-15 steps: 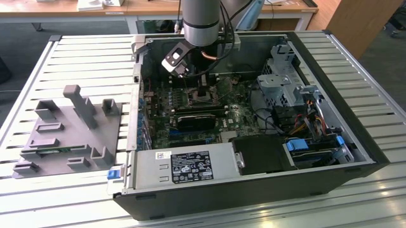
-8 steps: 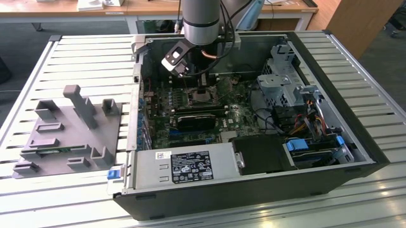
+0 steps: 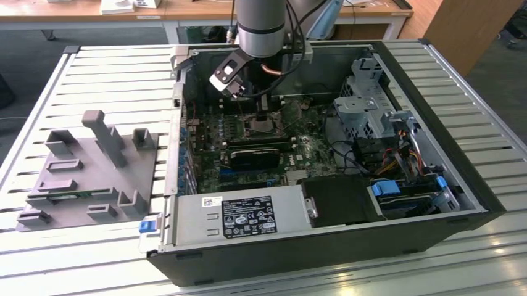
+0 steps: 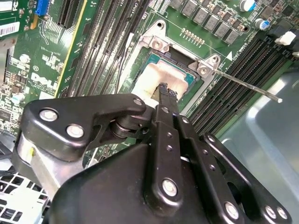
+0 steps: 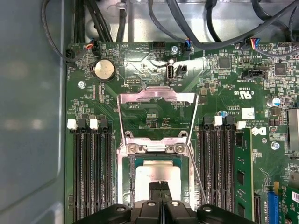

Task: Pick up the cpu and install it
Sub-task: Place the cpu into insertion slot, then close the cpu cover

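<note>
The cpu (image 5: 156,171), a flat square chip with a silvery top, lies flat in the motherboard socket (image 5: 125,186) inside the open computer case. The socket's metal load plate (image 5: 156,99) stands flipped open, and its thin lever (image 4: 247,86) sticks out to the side. My gripper (image 5: 161,187) hangs straight over the chip with its two black fingers pressed together. In the second wrist view the gripper (image 4: 164,89) has its tips at the top face of the cpu (image 4: 154,74); I cannot tell whether they touch. In the exterior view the gripper (image 3: 261,117) reaches down into the case.
Memory slots (image 5: 88,172) flank the socket on both sides, and a black card (image 3: 257,154) sits just in front of it. Cables and a drive cage (image 3: 366,105) fill the case at the exterior view's right. A grey fixture block (image 3: 91,172) stands on the slatted table (image 3: 107,74).
</note>
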